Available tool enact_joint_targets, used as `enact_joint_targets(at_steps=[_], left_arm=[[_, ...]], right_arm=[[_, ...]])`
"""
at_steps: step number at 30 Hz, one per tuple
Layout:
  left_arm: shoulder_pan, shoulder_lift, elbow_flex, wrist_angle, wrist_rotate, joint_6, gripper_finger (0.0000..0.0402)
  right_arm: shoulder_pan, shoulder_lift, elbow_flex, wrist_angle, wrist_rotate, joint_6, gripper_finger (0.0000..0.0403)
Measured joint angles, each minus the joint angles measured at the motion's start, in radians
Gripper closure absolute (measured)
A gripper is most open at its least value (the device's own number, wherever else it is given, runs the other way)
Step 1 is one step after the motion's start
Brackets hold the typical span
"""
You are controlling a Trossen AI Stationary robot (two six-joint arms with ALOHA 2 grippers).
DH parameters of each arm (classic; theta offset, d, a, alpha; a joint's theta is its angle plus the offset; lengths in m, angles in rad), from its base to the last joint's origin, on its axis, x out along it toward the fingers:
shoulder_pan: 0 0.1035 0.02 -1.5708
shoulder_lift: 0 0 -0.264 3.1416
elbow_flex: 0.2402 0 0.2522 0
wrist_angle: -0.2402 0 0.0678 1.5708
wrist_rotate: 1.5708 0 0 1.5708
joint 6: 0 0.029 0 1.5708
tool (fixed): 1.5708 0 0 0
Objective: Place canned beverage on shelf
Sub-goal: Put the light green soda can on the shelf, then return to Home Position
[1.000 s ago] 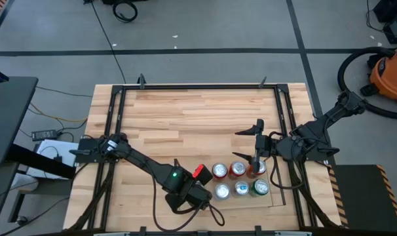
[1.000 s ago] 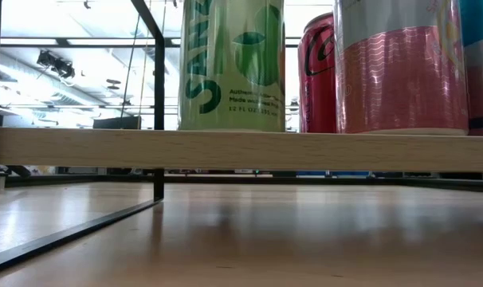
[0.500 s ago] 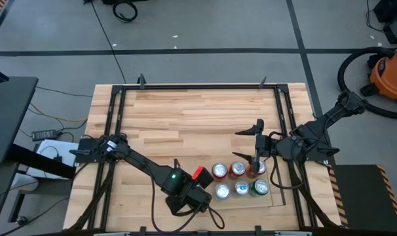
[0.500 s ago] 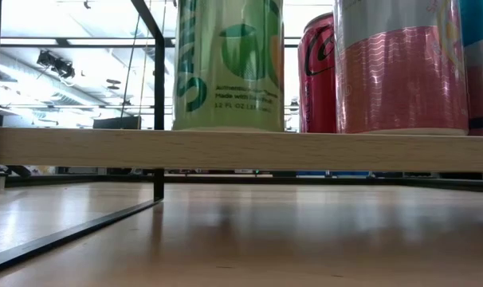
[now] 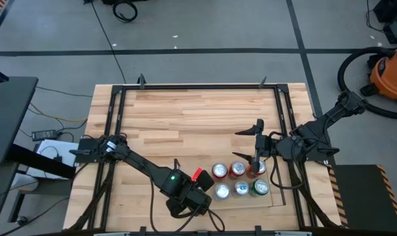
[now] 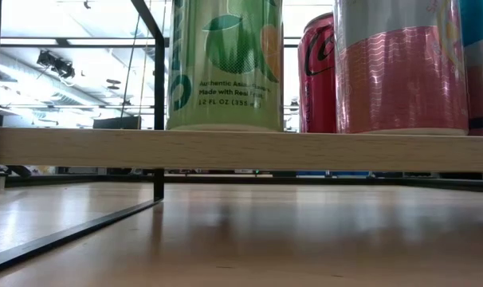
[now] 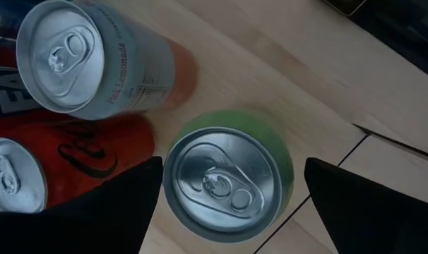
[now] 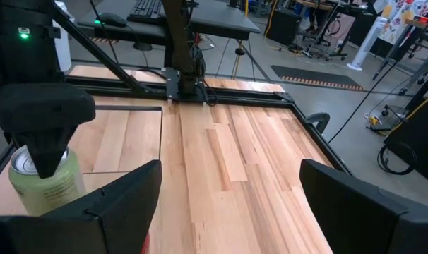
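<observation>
A green can [image 7: 224, 185] stands upright at the left end of the shelf [image 6: 241, 149], a light-wood panel raised above the tabletop. Its base is level with the shelf's top in the low view [image 6: 224, 72]. My left gripper [image 7: 232, 204] comes down over the can with one finger on each side of its top. In the high view this gripper [image 5: 193, 196] hides the can. My right gripper [image 5: 256, 143] is open and empty above the far right of the row of cans, and its fingers frame the right wrist view [image 8: 228, 204]. My left gripper has the green can's upper wall [image 7: 170, 185] between its two fingers, which come from above and point down. One finger [image 7: 140, 201] lies against the wall and the other [image 7: 327, 197] stands close beside it. The can is upright, its base at the shelf's top.
Several other cans stand on the shelf right of the green one: a pink-banded one [image 6: 397, 68], a red one [image 6: 316, 76] behind it, and more in two rows [image 5: 241, 180]. Thin black frame rods [image 6: 159, 104] rise at the shelf's left. Bare tabletop [image 5: 198, 118] lies beyond.
My left gripper has gone a little toward the table's near edge with the green can. In the low view the can has grown larger, shifted left and turned about its axis, showing other print. It stays upright on the shelf's left end.
</observation>
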Motion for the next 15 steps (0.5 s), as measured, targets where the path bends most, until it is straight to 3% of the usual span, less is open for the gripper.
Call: enact_joint_targets(at_steps=[15], left_arm=[[-0.006,0.0,0.0,0.035,-0.005,-0.08,0.0044]], right_arm=[[0.0,0.0,0.0,0.0,0.0,0.0,0.0055]])
